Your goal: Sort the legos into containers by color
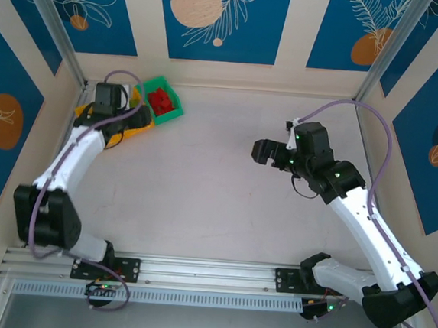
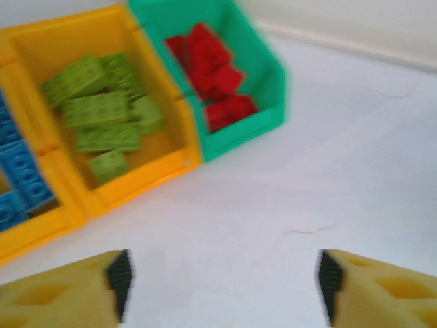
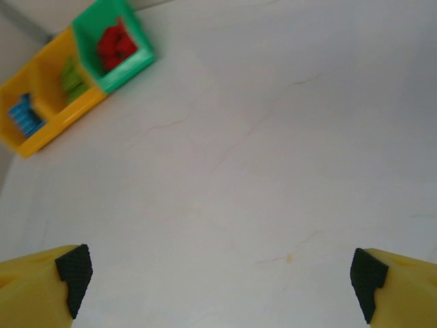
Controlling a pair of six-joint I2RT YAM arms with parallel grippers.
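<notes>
Legos (image 2: 102, 113) lie sorted blue, green, red in three joined containers (image 2: 273, 89) at eleven o'clock on the bench (image 2: 328, 157). Left hand (image 2: 224, 283) gapes empty beside them; right hand (image 3: 222, 273) is wide, empty, toward three o'clock. Withdrawing likely wants a straight lift, nudging no container.

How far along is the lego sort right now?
Done: red legos sit in the green bin, lime green legos in the middle orange-yellow bin, blue legos in the end orange-yellow bin. In hand: nothing; the left end effector and right end effector are both open and empty. Left: probably nothing to sort, since the table I can see carries no loose bricks.
</notes>
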